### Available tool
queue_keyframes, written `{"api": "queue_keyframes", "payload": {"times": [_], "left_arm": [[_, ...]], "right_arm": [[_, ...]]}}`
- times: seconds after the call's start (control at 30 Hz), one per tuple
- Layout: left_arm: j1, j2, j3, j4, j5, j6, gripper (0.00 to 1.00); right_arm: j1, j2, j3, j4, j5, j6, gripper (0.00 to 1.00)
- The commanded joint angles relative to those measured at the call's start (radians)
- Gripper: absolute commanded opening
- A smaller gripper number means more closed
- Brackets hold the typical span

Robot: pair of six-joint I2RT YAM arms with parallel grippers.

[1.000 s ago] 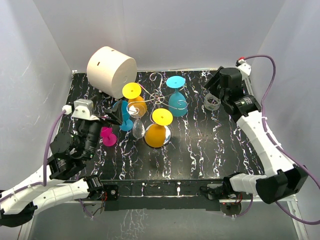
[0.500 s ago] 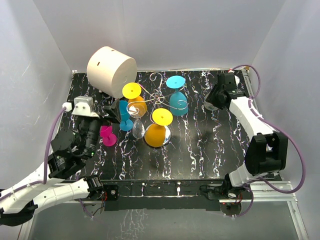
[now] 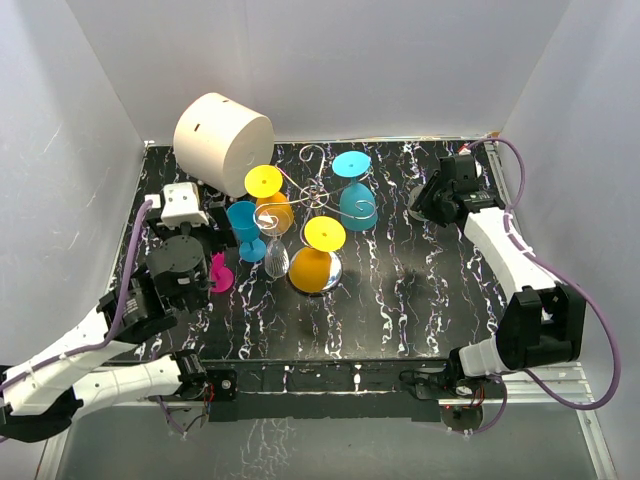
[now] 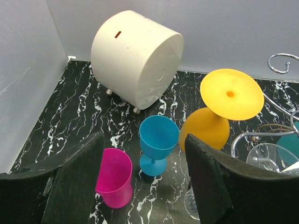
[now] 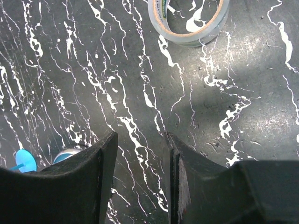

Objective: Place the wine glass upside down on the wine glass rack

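Note:
A pink wine glass (image 4: 113,178) sits low between my left gripper's (image 4: 144,140) fingers, against the left finger (image 4: 74,177) and partly hidden by it. A gap shows on its right side, so the jaws are open. From above, that gripper (image 3: 212,266) is at the pink glass (image 3: 217,274) on the left of the table. A blue glass (image 4: 158,142) stands upright just beyond. The wire wine glass rack (image 3: 312,190) carries upside-down yellow (image 3: 264,182) and teal (image 3: 352,166) glasses. My right gripper (image 5: 141,137) hangs open over bare table at the back right (image 3: 427,198).
A big cream cylinder (image 3: 222,136) lies at the back left. A clear glass (image 3: 277,261) hangs upside down from the rack's left side. Another yellow glass (image 3: 322,252) hangs at the rack's front. A roll of tape (image 5: 188,21) lies ahead of the right gripper. Grey walls enclose the marbled table (image 3: 420,300).
My left gripper has come down a little and its jaws have narrowed. The right arm has swung down over the back right of the table.

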Motion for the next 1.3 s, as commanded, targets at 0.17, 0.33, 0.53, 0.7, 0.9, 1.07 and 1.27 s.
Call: {"api": "queue_keyframes", "payload": {"times": [0.17,0.33,0.53,0.7,0.9,1.07,1.27], "left_arm": [[0.224,0.179,0.179,-0.273,0.169,-0.141,0.53],[0.506,0.262,0.207,-0.341,0.493,-0.169,0.45],[0.656,0.329,0.183,-0.403,0.653,-0.204,0.44],[0.744,0.373,0.114,-0.43,0.748,-0.211,0.4],[0.773,0.404,0.058,-0.435,0.864,-0.211,0.45],[0.783,0.426,0.041,-0.415,0.889,-0.205,0.47],[0.791,0.447,0.004,-0.387,0.887,-0.202,0.42]], "right_arm": [[-0.002,-0.081,-0.013,0.048,-0.021,0.011,0.41],[-0.002,-0.111,-0.032,0.034,-0.017,0.011,0.41],[-0.002,-0.151,-0.039,0.024,-0.027,0.018,0.42],[-0.002,-0.175,-0.023,0.014,-0.043,0.023,0.42],[-0.002,-0.202,-0.007,0.004,-0.042,0.027,0.42],[-0.002,-0.215,0.003,0.0,-0.046,0.029,0.43],[-0.002,-0.229,0.01,-0.003,-0.049,0.033,0.43]]}}
